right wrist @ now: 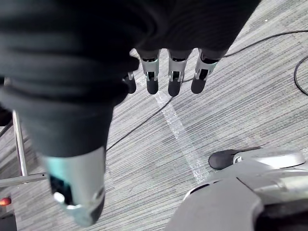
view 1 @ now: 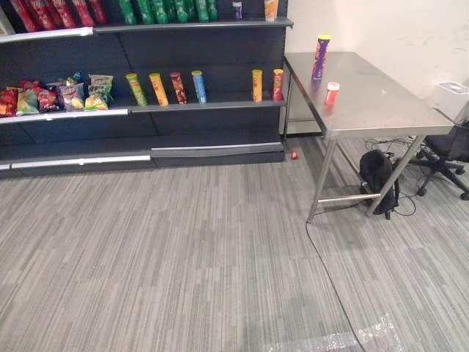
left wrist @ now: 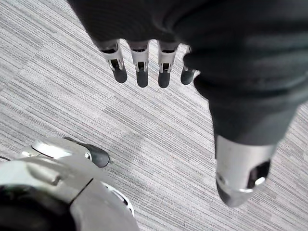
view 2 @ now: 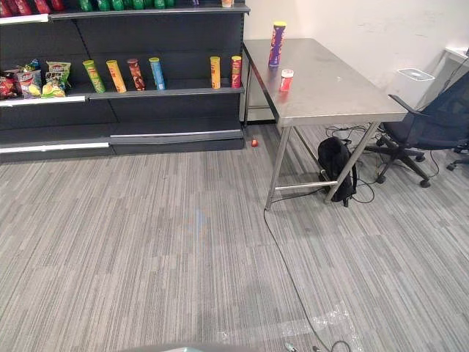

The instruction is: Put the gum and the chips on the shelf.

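The chips can (view 1: 320,56) and gum tub (view 1: 332,92) are stood on the table (view 1: 374,103), not yet shelved, so left hand (left wrist: 141,72) and right hand (right wrist: 174,79) are hung empty, fingers straight.

A tall purple chips can (view 1: 320,57) with a yellow top is standing upright toward the far end of the steel tabletop (view 1: 381,103). A small red gum tub (view 1: 332,93) with a pale lid is standing upright near it, not touching it.

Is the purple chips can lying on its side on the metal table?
No, the purple chips can stands upright on the metal table.
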Controlling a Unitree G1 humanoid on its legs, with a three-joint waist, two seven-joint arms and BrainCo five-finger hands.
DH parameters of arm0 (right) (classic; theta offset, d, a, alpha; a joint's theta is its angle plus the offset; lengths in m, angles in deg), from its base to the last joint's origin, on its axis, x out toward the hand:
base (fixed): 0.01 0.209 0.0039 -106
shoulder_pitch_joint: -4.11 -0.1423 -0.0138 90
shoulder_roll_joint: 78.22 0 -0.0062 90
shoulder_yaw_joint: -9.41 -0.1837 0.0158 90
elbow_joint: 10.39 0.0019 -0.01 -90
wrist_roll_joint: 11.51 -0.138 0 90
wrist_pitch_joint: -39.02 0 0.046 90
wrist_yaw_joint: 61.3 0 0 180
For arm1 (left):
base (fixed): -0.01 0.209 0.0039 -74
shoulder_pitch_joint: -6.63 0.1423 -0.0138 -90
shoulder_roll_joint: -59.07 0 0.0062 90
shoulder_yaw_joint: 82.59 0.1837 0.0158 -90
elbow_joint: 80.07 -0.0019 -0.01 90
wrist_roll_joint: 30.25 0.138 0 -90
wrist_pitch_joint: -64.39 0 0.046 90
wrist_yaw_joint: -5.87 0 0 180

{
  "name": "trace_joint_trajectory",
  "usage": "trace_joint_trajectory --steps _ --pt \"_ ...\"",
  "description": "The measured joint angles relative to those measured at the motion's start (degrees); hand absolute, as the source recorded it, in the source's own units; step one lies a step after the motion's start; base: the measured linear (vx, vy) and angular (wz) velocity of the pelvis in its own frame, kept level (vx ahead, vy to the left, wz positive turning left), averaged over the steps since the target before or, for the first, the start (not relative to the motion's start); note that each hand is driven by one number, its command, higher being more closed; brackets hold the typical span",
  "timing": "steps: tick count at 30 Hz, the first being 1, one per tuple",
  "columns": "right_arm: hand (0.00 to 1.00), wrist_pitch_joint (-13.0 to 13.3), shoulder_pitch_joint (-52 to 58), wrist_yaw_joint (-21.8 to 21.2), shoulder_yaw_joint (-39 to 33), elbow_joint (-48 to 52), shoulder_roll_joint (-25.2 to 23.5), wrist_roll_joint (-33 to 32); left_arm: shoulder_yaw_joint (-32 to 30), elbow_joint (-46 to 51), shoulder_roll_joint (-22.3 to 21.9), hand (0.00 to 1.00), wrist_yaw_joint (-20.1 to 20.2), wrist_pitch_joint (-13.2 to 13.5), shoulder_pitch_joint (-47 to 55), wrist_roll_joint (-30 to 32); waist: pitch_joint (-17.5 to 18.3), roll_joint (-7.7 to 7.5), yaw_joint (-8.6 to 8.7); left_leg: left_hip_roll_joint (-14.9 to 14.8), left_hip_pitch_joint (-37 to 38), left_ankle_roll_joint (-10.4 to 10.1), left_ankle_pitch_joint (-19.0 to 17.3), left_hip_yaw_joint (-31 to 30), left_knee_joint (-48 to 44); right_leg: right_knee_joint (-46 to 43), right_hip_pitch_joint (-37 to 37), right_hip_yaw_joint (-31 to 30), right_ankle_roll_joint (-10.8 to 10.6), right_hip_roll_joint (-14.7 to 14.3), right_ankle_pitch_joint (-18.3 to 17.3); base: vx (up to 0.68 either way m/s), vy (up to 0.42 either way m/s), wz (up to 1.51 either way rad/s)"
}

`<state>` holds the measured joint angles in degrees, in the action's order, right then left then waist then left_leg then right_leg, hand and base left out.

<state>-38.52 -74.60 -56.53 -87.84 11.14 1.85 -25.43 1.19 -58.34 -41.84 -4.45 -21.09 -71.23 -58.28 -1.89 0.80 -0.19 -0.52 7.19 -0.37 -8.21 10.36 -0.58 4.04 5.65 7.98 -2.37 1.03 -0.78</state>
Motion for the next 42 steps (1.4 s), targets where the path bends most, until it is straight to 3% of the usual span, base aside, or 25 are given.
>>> trace_joint_trajectory --steps 4,13,20,29,31,39,42 --pt "0.0 0.0 -0.1 0.1 -1.4 -0.1 -0.3 0.1 0.0 -0.2 0.0 0.0 0.7 0.0 -0.3 0.0 -0.1 0.03 -0.06 0.0 0.8 -1.4 0.5 -0.1 1.6 1.2 1.0 1.2 -0.3 -0.2 0.2 0.05 -0.025 0.06" --pt "0.0 0.3 -1.1 0.1 -2.1 -0.2 -0.4 0.4 0.1 -0.2 0.1 0.0 -0.6 -2.2 -0.6 -0.5 -0.7 0.33 -0.05 -0.3 1.2 -1.4 1.3 0.0 2.8 1.8 1.4 1.5 -0.5 -0.6 0.0 -0.03 -0.036 0.02" --pt "0.0 0.2 -1.1 0.0 -2.7 0.0 -0.3 0.4 0.1 -0.7 -0.2 0.0 -2.8 -2.1 -0.8 -0.5 -1.2 0.06 0.03 -0.7 2.1 -1.4 2.3 0.2 4.4 1.9 1.3 1.5 -0.4 -1.2 0.0 -0.07 -0.048 -0.01" --pt "0.0 -1.3 -1.3 -0.6 -3.6 -0.5 -0.4 -0.8 -0.2 -1.9 -0.2 0.0 -4.6 -2.6 -1.5 -0.5 -1.2 -0.02 0.07 -0.8 2.4 -1.5 2.2 0.4 4.6 1.9 1.4 1.5 -0.4 -1.2 0.1 0.0 -0.003 0.0" --pt "0.0 -2.1 -1.4 -2.5 -3.7 -0.8 -0.4 -2.7 -0.5 -2.4 -0.2 0.0 -4.6 -2.6 -1.7 -0.5 -1.3 -0.14 0.07 -0.8 2.5 -1.6 2.1 0.4 4.6 1.9 1.5 1.4 -0.4 -1.3 0.1 0.0 0.0 0.0" --pt "0.0 2.1 -2.2 -6.6 -3.1 -2.1 -0.3 -1.6 -1.0 -2.4 -0.1 0.0 -4.5 -2.5 -2.0 -0.5 -2.4 -0.65 0.07 -0.8 4.0 -1.8 2.0 0.3 4.2 1.9 3.1 1.3 -0.4 -1.3 0.1 -0.04 -0.023 0.0" --pt "0.0 2.1 -3.5 -7.4 -1.0 -1.9 0.2 -0.3 -1.7 -2.4 0.1 0.0 -4.9 -2.2 -3.1 -0.5 -5.2 -1.11 0.09 -2.2 0.9 -2.6 -2.3 0.4 -5.6 -1.3 3.0 1.2 1.4 -1.3 -1.5 -0.07 -0.036 -0.02"
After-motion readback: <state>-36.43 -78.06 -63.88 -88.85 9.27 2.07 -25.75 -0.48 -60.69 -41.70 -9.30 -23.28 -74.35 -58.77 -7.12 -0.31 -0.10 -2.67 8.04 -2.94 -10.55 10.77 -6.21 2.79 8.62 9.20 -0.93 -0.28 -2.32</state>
